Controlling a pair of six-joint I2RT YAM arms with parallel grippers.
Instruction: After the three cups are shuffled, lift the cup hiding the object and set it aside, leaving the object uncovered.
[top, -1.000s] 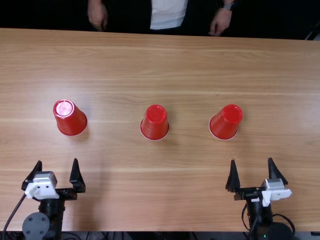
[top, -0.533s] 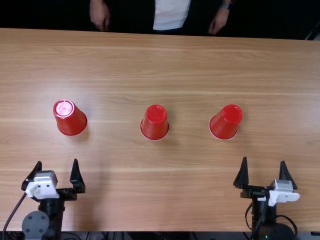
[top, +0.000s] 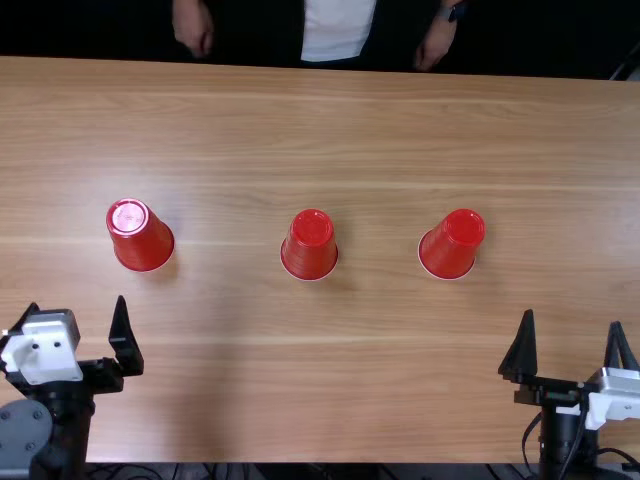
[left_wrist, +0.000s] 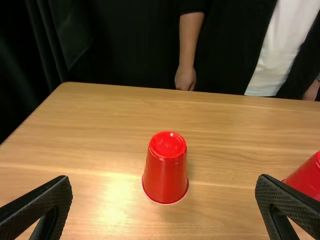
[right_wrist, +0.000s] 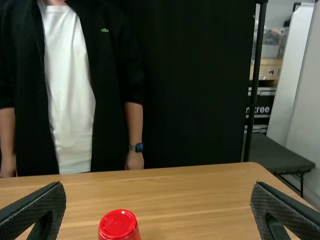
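Standing upside down on the surface (top: 320, 130), the middle cup (top: 309, 244) has the left cup (top: 139, 236) and right cup (top: 452, 243) flanking it, well apart. Left pincer (top: 75, 308) and right pincer (top: 571, 322) both gape wide, on the near side of the middle cup, out beyond its neighbours, holding nothing.

A black curtain (right_wrist: 200, 75) hangs behind the wooden table (top: 320, 120).
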